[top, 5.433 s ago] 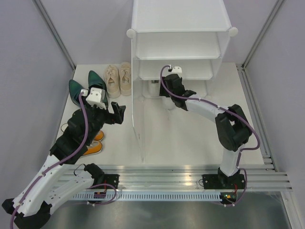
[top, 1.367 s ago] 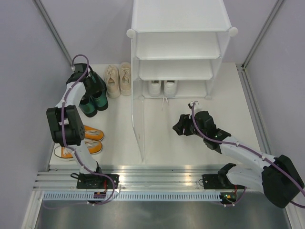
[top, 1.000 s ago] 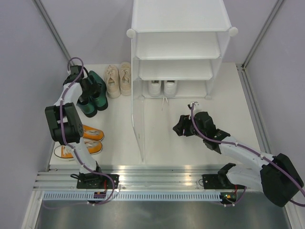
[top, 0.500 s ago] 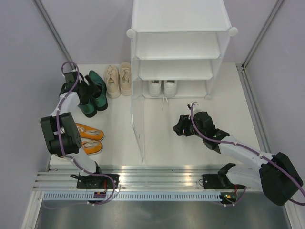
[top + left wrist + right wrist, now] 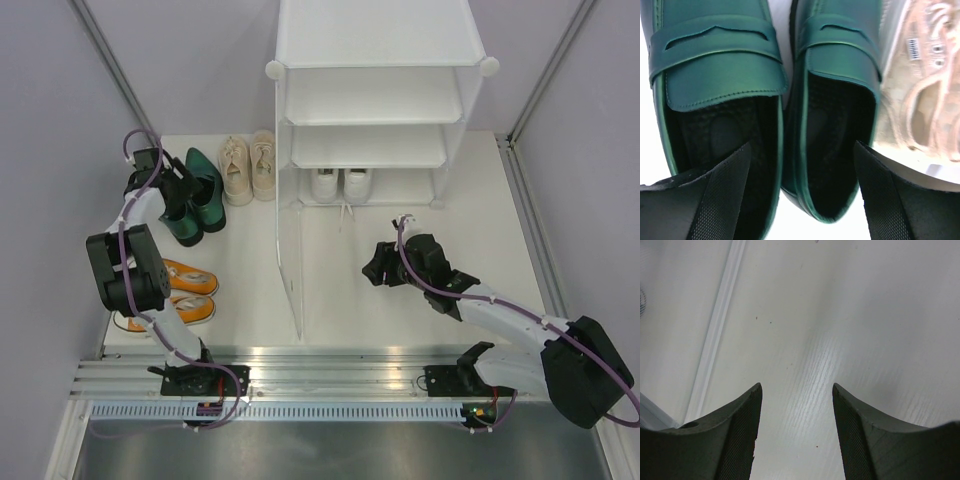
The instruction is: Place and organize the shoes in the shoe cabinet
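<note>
The dark green heels [image 5: 203, 192] stand side by side at the far left, filling the left wrist view [image 5: 837, 95]. My left gripper [image 5: 173, 192] is open at their heel end [image 5: 800, 200]. One finger is over the left shoe's opening, the other outside the right shoe. The cream sneakers [image 5: 250, 165] stand just right of them. The orange sneakers [image 5: 185, 292] lie nearer, partly behind my left arm. The white sneakers [image 5: 340, 183] sit on the bottom tier of the shoe cabinet [image 5: 380, 95]. My right gripper [image 5: 376, 268] is open and empty over the floor [image 5: 797, 430].
The cabinet's translucent side panel [image 5: 290, 255] stands between the two arms. Grey walls close in the left and right sides. A cream sneaker [image 5: 927, 95] touches the right green shoe's side. An aluminium rail [image 5: 340, 370] runs along the near edge.
My left gripper has moved down and to the left to the green heels, at their heel end. The right arm has moved away from the shoe cabinet over the open floor.
</note>
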Controlling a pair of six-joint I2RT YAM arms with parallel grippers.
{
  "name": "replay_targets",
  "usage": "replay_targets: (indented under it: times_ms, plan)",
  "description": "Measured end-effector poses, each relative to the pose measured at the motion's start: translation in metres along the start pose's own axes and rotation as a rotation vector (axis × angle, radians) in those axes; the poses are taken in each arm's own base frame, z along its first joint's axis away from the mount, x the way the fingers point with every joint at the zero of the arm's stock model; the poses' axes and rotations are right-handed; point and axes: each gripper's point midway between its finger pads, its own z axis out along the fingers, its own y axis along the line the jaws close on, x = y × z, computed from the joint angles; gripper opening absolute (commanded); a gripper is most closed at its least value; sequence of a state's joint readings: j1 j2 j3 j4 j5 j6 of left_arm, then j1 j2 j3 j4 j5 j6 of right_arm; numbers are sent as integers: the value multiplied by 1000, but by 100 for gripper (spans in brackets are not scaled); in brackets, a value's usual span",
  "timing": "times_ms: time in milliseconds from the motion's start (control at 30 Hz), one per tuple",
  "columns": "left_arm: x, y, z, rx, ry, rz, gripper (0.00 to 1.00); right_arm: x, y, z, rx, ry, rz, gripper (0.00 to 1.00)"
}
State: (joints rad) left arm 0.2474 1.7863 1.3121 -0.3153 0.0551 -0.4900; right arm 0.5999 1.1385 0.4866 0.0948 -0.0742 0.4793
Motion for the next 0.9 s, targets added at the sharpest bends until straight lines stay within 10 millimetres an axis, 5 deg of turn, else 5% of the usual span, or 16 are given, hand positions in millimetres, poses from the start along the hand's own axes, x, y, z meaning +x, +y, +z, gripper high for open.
replay_targets:
  times_ms: [333, 433, 600, 800, 900]
  plan:
    - [19, 9, 20, -28, 87, -5, 63, 6, -3, 3, 11, 20, 1, 63]
    - [30, 12, 27, -32, 126, -3, 49, 5, -3, 3, 11, 19, 1, 63]
    - [31, 19, 31, -59, 134, 14, 2, 1, -1, 1, 6, 4, 0, 63]
    - [31, 18, 23, -65, 141, 45, 2, -14, 8, -10, -29, -54, -5, 63]
    - [38, 9, 0, -61, 157, 64, 2, -21, 14, -16, -50, -78, -8, 63]
